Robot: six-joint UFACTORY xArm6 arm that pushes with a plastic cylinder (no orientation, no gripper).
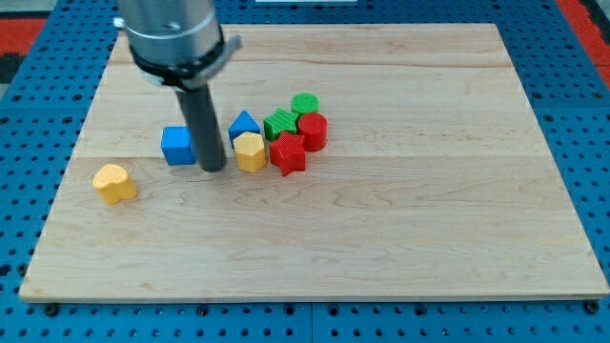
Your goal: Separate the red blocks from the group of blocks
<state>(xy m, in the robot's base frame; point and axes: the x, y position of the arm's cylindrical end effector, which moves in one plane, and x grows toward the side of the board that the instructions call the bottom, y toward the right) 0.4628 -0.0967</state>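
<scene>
My tip [213,168] rests on the wooden board between a blue cube [177,146] on its left and a yellow hexagonal block [250,151] on its right. A red star block [287,153] touches the yellow hexagonal block's right side. A red cylinder [313,131] sits just up and right of the star. A green star block [280,123] and a green cylinder [305,104] lie above the red ones. A blue triangular block [244,125] sits above the yellow hexagonal block.
A yellow heart-shaped block [114,183] lies alone near the board's left edge. The wooden board [410,200] sits on a blue pegboard surface [581,114]. The arm's grey housing [176,38] hangs over the board's upper left.
</scene>
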